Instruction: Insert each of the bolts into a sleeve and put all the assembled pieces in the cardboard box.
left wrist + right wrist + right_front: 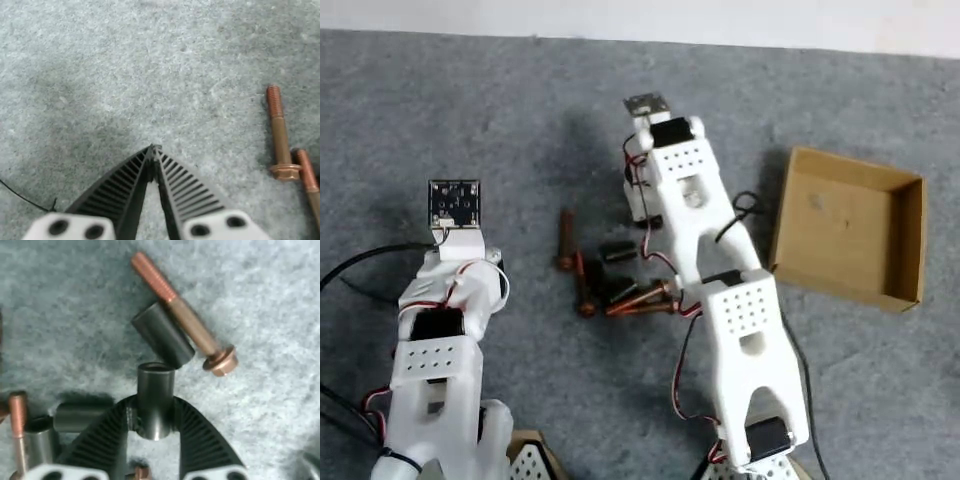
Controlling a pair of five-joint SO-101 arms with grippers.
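gripping 1 dark sleeve (156,390), the right fingers (197,432) sit above the bench (470,110) near a second sleeve (162,334) touching a copper bolt (192,327). left fingers (182,187) are clenched together, holding nothing. the cardboard box (845,230) lies well apart from them.

5 bolts (565,240), 4 sleeves (162,335), 1 box (790,215)

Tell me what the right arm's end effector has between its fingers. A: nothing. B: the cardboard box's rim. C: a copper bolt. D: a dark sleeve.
D: in the right wrist view the right end effector grips a dark sleeve, while the copper bolt lies loose beyond it.
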